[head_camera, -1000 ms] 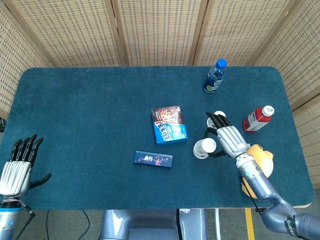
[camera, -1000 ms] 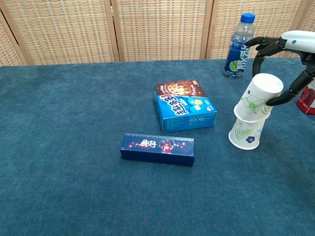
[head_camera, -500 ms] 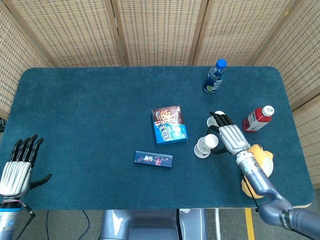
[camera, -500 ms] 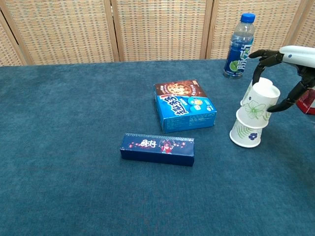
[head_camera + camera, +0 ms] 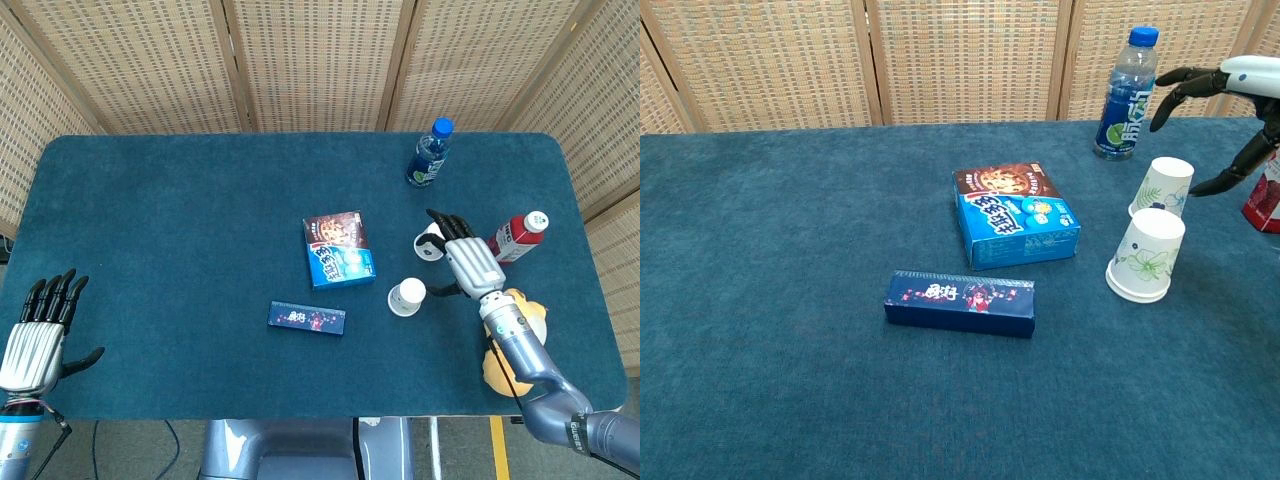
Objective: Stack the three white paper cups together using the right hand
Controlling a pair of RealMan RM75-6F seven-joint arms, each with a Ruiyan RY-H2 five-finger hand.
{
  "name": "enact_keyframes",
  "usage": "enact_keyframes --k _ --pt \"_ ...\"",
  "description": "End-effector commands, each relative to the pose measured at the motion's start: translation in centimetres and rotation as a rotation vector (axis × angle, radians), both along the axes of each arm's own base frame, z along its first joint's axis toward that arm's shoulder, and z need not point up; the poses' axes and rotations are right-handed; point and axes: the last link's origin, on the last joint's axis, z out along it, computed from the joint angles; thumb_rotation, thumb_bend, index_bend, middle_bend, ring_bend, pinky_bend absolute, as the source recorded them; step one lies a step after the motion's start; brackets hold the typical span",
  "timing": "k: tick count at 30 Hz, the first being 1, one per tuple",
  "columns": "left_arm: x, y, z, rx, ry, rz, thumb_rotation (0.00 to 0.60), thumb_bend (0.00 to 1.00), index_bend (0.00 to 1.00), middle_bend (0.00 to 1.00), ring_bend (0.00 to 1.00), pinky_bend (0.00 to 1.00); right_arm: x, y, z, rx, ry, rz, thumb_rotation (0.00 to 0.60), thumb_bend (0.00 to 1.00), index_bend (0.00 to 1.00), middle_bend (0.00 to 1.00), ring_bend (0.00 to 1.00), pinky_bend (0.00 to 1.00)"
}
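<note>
Two white paper cups with a flower print stand nested upside down as one stack (image 5: 407, 297) (image 5: 1147, 255) right of the table's middle. The third cup (image 5: 430, 243) (image 5: 1162, 186) stands upside down just behind the stack. My right hand (image 5: 470, 262) (image 5: 1246, 72) hangs open over and to the right of the third cup, fingers spread, holding nothing. My left hand (image 5: 38, 335) rests open at the table's near left edge, seen only in the head view.
A blue water bottle (image 5: 429, 153) (image 5: 1125, 92) stands at the back. A red bottle (image 5: 515, 237) (image 5: 1265, 200) lies right of the hand. A blue cookie box (image 5: 338, 249) (image 5: 1018, 215) and a dark blue box (image 5: 307, 318) (image 5: 960, 302) lie left of the cups. A yellow object (image 5: 520, 320) sits by my right forearm.
My right hand pushed the upper cup down fully onto the lower one, let go of it and drew back and to the right. The left hand stayed still.
</note>
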Motion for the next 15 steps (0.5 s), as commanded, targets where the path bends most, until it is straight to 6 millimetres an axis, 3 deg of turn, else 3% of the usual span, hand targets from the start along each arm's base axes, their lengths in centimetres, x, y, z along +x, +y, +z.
enact_keyframes --k 1,8,15 --pt "0.0 0.0 0.0 0.000 0.000 -0.001 0.600 0.08 0.00 0.00 0.00 0.00 0.4 -0.3 0.3 -0.006 0.003 0.004 0.600 0.16 0.33 0.00 0.00 0.00" --pt "-0.1 0.2 0.0 0.002 0.003 0.004 0.600 0.08 0.00 0.00 0.00 0.00 1.2 -2.5 -0.2 -0.015 0.018 -0.024 0.600 0.16 0.31 0.00 0.00 0.00" --pt "0.1 0.3 0.3 0.020 0.004 -0.001 0.600 0.08 0.00 0.00 0.00 0.00 0.7 -5.6 -1.4 -0.022 0.087 -0.069 0.600 0.16 0.27 0.00 0.00 0.00"
